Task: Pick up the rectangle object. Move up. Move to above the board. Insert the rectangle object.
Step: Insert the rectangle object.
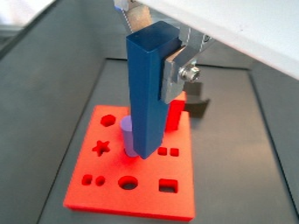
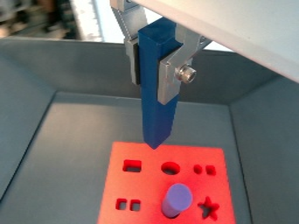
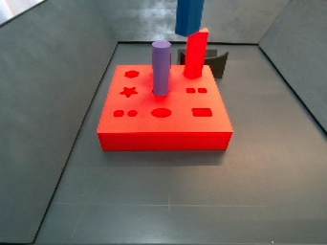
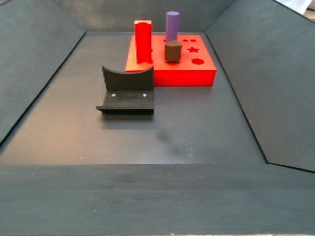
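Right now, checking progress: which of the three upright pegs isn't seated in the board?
The long blue rectangular bar, held in the end effector above the red board.

Blue rectangle object [image 1: 149, 87] upright in gripper [image 1: 158, 63], above red board [image 1: 128, 175]

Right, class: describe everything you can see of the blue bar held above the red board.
The blue bar is long, slim and rectangular in section, smooth and matte like plastic. It hangs upright, its upper end clamped in the tool between silver finger plates. Its lower end hovers above the red board, touching neither the board nor the purple cylinder and red post standing in it. In a side view only its lower part shows at the frame's edge.
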